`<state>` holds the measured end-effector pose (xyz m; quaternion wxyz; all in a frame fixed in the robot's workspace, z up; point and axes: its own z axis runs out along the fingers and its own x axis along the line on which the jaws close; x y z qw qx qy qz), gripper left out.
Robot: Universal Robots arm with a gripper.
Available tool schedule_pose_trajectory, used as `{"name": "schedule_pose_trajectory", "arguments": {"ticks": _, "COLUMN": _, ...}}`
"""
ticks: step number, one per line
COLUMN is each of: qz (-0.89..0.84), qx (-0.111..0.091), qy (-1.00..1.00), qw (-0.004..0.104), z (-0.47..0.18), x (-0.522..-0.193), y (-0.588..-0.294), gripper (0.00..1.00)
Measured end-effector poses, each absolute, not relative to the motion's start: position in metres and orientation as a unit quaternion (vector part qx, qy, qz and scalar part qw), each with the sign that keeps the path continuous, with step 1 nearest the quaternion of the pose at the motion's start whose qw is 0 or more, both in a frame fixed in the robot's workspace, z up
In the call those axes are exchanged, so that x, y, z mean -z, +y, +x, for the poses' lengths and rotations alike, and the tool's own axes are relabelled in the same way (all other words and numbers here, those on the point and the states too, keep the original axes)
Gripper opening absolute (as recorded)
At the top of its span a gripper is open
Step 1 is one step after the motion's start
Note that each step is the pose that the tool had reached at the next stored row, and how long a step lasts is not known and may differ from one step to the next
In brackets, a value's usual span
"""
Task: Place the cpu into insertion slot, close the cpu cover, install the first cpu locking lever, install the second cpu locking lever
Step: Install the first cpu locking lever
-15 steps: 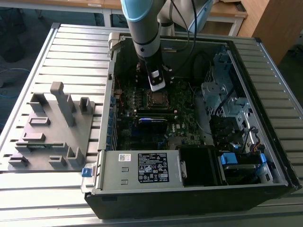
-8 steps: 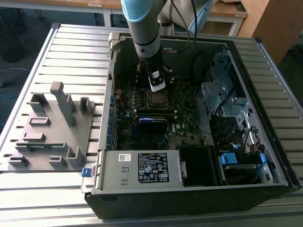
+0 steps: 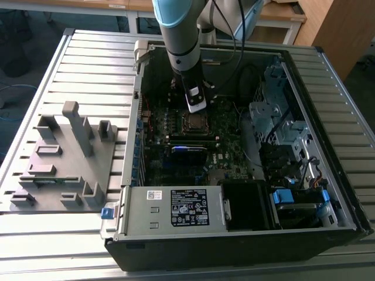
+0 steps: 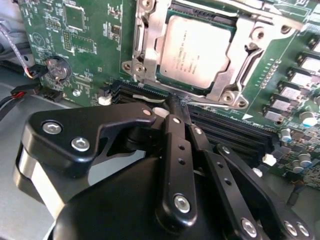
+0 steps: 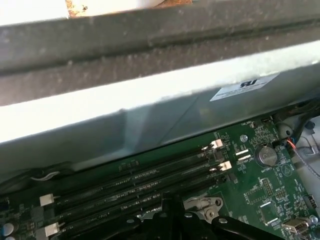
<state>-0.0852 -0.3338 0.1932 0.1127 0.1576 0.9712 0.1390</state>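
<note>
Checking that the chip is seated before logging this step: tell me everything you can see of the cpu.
The cpu is a flat square chip with a dull silver-grey metal top bearing fine print. It lies flat in the insertion slot, the silvery cpu cover framing its edges. The gripper sits just beside the socket, not touching it.

A robotics lab, by the look of it.
A robot arm [image 3: 179, 35] reaches into an open PC case [image 3: 234, 249] on a ribbed metal table [image 3: 94, 64], a grey jig plate [image 3: 64, 167] beside it; wooden desks [image 3: 281, 14] stand behind, on a plain grey floor [image 3: 32, 29].
</note>
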Motion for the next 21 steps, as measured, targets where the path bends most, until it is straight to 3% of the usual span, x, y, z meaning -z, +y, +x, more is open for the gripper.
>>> {"name": "schedule_pose_trajectory", "arguments": {"ticks": 21, "qz": 0.16, "qx": -0.136, "qy": 0.971, "qw": 0.114, "z": -0.0777, "x": -0.1918, "y": -0.3322, "gripper": 0.1}}
